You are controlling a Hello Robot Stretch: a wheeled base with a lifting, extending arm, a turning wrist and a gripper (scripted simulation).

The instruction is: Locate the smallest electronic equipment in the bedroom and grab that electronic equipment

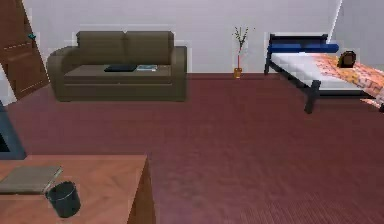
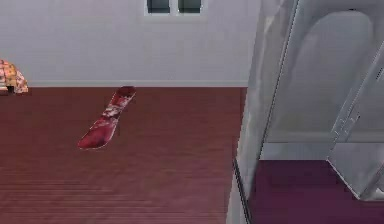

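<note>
Likely a laptop, and so not the smallest electronic equipment, is the dark flat thing (image 1: 120,68) lying on the seat of the brown sofa (image 1: 100,88) against the far wall, just beside a paler bluish item (image 1: 147,68); both are too small to name surely. Nearer, on the wooden bench (image 1: 110,185) at the forward view's bottom left, lie a flat grey-brown book and a dark cup (image 1: 65,198), with a dark screen edge (image 1: 8,135) at the left margin; the book and cup look bigger than the sofa item only because they are nearer. A bed (image 1: 325,70) carrying a dark bag-like lump (image 1: 347,59) stands at the right, with a potted plant (image 1: 239,50) in the corner between. In the arm side view a red board-shaped thing (image 2: 108,118) lies on the floor (image 2: 160,160). A small gadget should be light, stiff, smooth-cased and somewhat fragile, and it may slide when pressed, so I would take it from above, across its narrow width by the long edges, with gentle pressure. The tool's state and the arm's pose I cannot tell from these pictures
</note>
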